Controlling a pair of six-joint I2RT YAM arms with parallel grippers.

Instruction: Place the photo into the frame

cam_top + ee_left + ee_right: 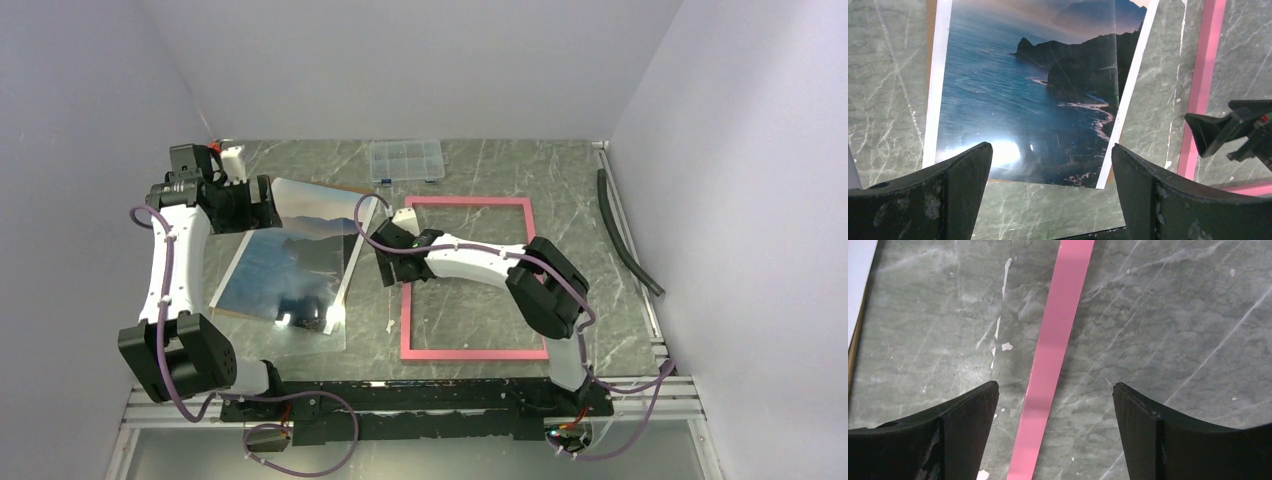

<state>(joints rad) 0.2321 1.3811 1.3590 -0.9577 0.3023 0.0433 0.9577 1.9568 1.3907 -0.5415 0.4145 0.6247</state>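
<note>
The photo [290,262], a glossy print of dark mountains and blue sea with a white border, lies flat on a brown backing board left of centre. In the left wrist view the photo [1038,90] fills the top. The pink frame [470,204] lies flat on the table to its right. My left gripper [272,208] hovers over the photo's far end, and in its own view the left gripper [1050,147] is open and empty. My right gripper [390,262] hangs over the frame's left rail [1058,340]; seen from the wrist, the right gripper [1055,386] is open with the rail below its gap.
A clear plastic compartment box [406,160] sits at the back centre. A black hose [625,235] runs along the right wall. A glossy clear sheet [300,335] sticks out past the photo's near edge. Grey walls close in the left, back and right sides.
</note>
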